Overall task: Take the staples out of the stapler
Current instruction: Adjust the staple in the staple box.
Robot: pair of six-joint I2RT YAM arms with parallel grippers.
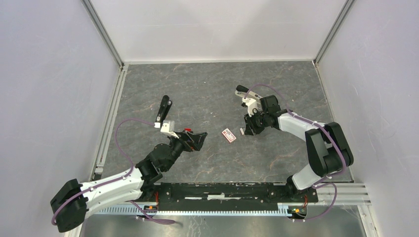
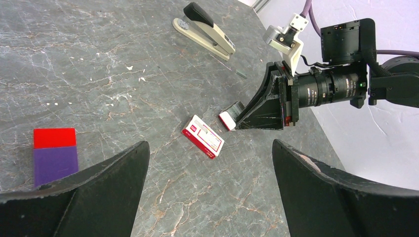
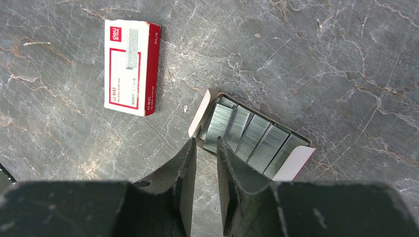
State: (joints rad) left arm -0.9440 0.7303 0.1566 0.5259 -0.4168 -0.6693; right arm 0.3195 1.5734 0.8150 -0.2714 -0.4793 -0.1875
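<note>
Left wrist: stapler (image 2: 203,30) flat on table (image 2: 99,74), far side, past right claw (image 2: 241,118). Staples (image 2: 241,74), small grey strip, on table just beside stapler. Left claw (image 2: 210,144) wide, holds nothing. Right claw narrow, tips down at end of open tray (image 3: 296,160) full of staple blocks (image 3: 257,138); can't tell if pinching anything. Red-white box (image 3: 131,66) near tray. Red-purple block (image 2: 54,153) off to side.

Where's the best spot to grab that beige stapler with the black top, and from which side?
Likely mid-body on the beige desk stapler with black top lever, from straight above, jaws across its long sides: it rests on its base, long and narrow.
</note>
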